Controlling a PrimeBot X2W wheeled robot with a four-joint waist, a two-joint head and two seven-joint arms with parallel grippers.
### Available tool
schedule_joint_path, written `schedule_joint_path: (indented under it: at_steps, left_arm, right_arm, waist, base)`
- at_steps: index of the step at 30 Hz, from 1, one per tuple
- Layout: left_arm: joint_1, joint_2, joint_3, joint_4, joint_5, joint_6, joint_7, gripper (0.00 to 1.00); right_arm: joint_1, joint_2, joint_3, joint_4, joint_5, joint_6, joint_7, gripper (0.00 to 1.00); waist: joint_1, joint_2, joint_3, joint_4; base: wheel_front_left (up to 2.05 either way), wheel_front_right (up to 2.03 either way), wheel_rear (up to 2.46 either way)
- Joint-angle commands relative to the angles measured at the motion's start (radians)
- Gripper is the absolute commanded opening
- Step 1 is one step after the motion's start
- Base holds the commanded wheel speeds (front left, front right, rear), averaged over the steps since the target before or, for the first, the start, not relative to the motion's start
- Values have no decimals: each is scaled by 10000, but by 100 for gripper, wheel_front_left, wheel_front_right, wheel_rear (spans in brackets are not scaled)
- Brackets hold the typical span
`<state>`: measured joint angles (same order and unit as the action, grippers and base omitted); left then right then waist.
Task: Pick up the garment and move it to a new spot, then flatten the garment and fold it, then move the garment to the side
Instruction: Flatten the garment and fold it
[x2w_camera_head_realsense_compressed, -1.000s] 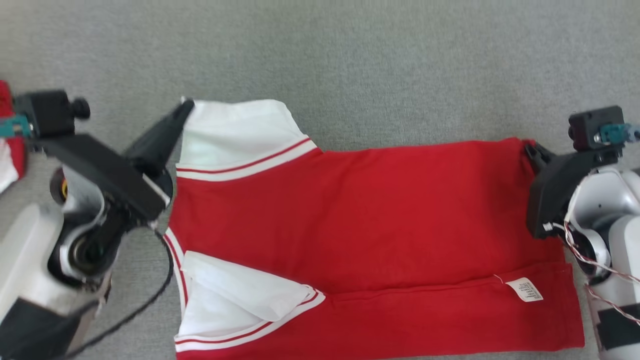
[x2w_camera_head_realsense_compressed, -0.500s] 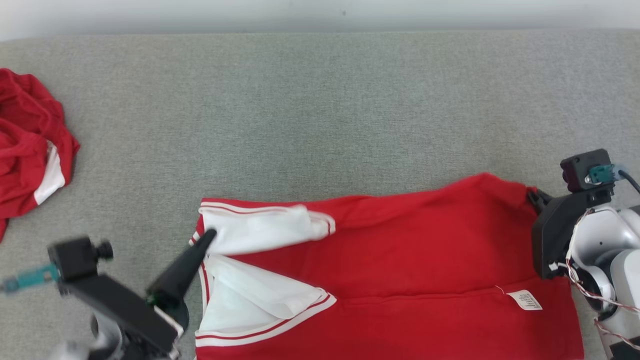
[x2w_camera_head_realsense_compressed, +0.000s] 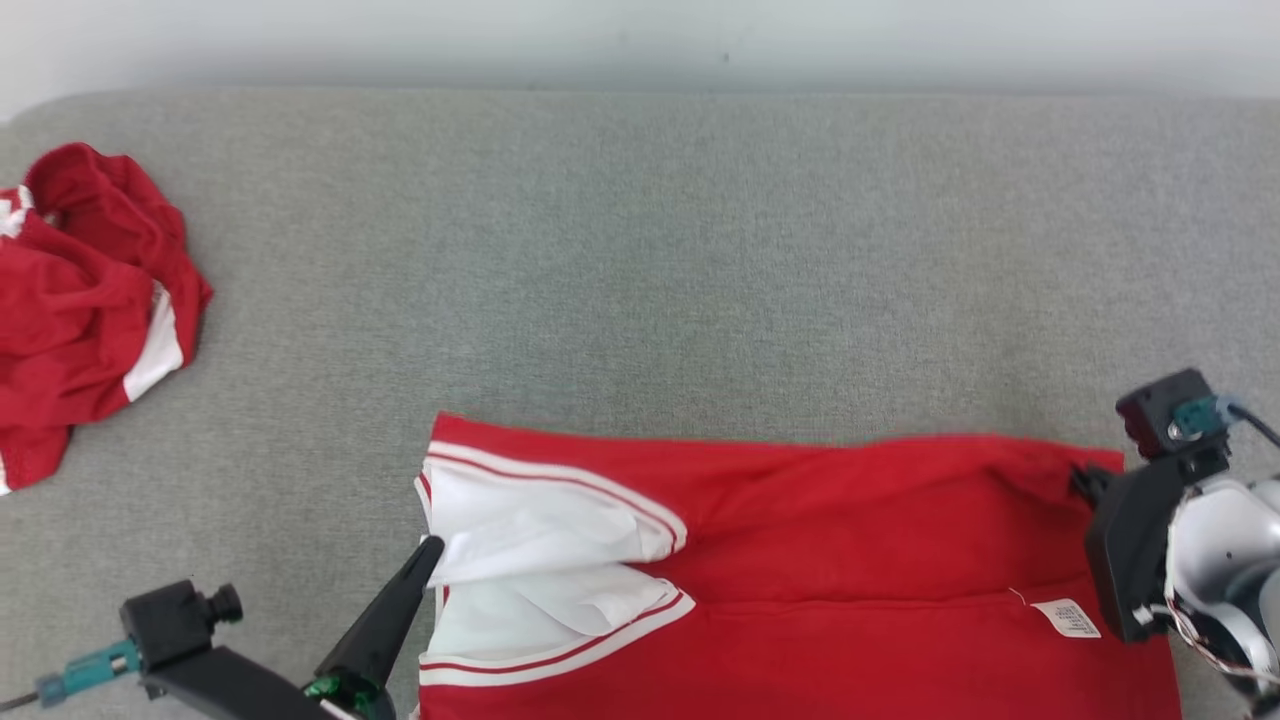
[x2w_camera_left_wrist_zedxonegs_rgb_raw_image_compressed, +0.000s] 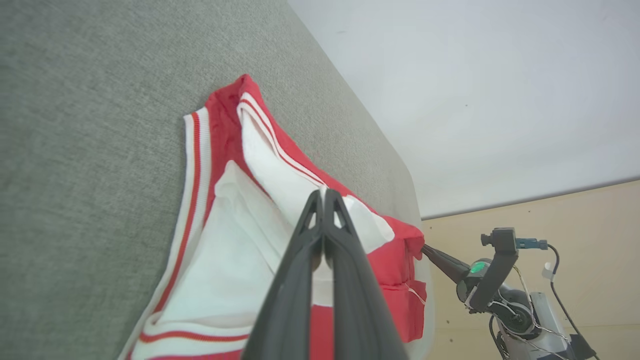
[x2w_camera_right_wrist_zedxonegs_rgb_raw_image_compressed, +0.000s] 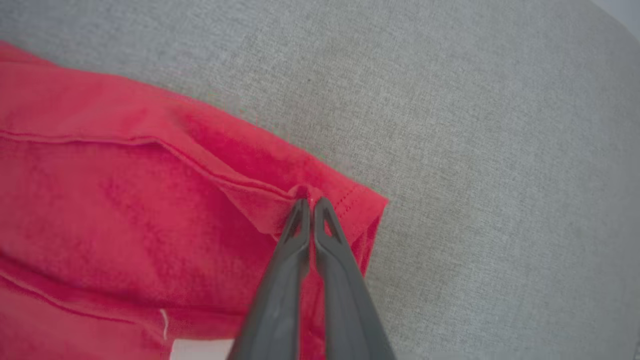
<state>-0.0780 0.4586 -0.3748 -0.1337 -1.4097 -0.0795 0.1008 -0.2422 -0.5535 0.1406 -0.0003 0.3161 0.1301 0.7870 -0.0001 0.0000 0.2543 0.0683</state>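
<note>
ok so both sets of jaws are pinched shut on cloth here. The left gripper (x2w_camera_left_wrist_zedxonegs_rgb_raw_image_compressed: 322, 192) has its jaws closed on the white sleeve (x2w_camera_left_wrist_zedxonegs_rgb_raw_image_compressed: 280, 175) end of the garment (x2w_camera_head_realsense_compressed: 820, 560). The right gripper (x2w_camera_right_wrist_zedxonegs_rgb_raw_image_compressed: 311, 201) has its jaws nipped onto a little bunch of red right at the hem corner (x2w_camera_right_wrist_zedxonegs_rgb_raw_image_compressed: 350, 207). The garment is stretched between the two pairs of jaws and lies on the grey fabric counter (x2w_camera_head_realsense_compressed: 640, 250).

Looks to me like the lengthwise fold is in hand, with the top layer being laid over the bottom one. My tips:
- hold both jaws level and the edge between them lightly taut, or the middle will sag and crease
- line the held edge up with the edge under the jaws before letting go
- the upper sleeve beside the left jaws is puffed up, so lower that end slowly and let it flatten rather than trapping a lump
- open the jaws only once the cloth is resting, then back straight out

Count: two grippers, one garment in the jaws, two white sleeves on it, one white label (x2w_camera_head_realsense_compressed: 1072, 617) near the right jaws, one crumpled red heap (x2w_camera_head_realsense_compressed: 90, 310) well away from the left jaws, and one counter.
</note>
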Motion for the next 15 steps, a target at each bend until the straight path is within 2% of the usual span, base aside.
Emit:
schedule_joint_path:
  at_steps: [1, 8, 14, 15]
  left_arm:
    - [245, 7, 55, -52, -66, -27, -62, 0]
    - [600, -83, -9, 54, -123, -11, -164, 0]
    - [624, -231, -251, 526, 97, 119, -135, 0]
    - [609, -251, -302, 640, 173, 156, -140, 0]
  right_arm:
    - [267, -206, 56, -186, 75, 11, 98, 0]
    - [787, -593, 257, -568, -2, 11, 421, 0]
    - [1015, -747, 527, -375, -97, 11, 709, 0]
    - [1082, -741, 524, -297, -120, 11, 779, 5]
  waist:
    - [1, 0, -281, 116]
    - [1, 0, -548, 137]
    - [1, 0, -657, 204]
    - [1, 0, -678, 216]
  base:
    - [0, 0, 0]
    - [0, 0, 0]
    - [0, 0, 0]
    - [0, 0, 0]
